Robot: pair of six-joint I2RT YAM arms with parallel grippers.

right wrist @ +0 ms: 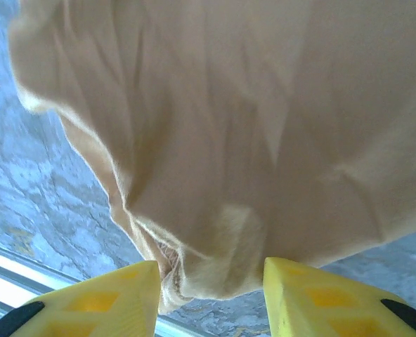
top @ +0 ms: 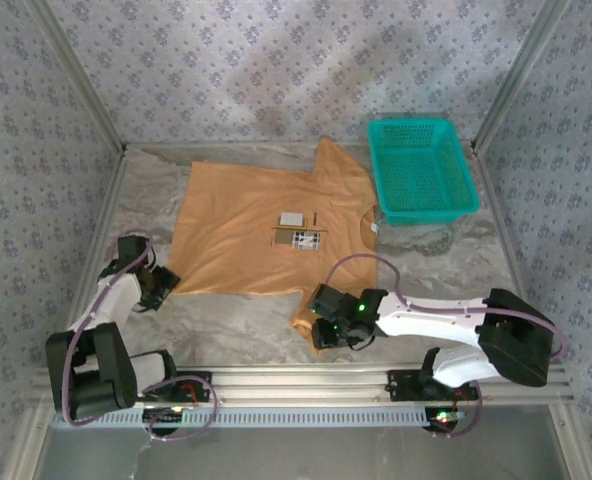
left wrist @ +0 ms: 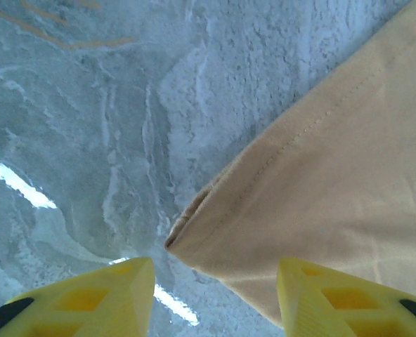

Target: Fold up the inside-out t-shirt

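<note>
Top external view. The inside-out t-shirt (top: 256,225) lies spread flat in the middle of the tabletop (top: 236,320), hem to the left and collar to the right. A printed graphic shows near its centre. The teal basket (top: 421,170) stands at the far right, just beside the far shoulder. The left end effector (top: 159,285) sits at the near-left hem corner. The right end effector (top: 326,318) is at the near sleeve, which is bunched.

Left wrist view. The hem corner of the t-shirt (left wrist: 334,182) lies flat on the marbled tabletop (left wrist: 88,126), stitching visible. The left end effector (left wrist: 215,281) is open: its yellow fingers (left wrist: 117,295) stand apart on either side of the corner, and nothing is clamped.

Right wrist view. Rumpled sleeve cloth (right wrist: 229,126) sits between the fingers of the right end effector (right wrist: 211,281), with a rolled edge just at the left finger. The fingers stand apart. I cannot tell whether they press on the cloth.

Progress, as a judgement. No fold shows anywhere and the body lies in a single spread layer, so all the folding is left. The step in hand looks like taking the near edge at two points for a first fold.
</note>
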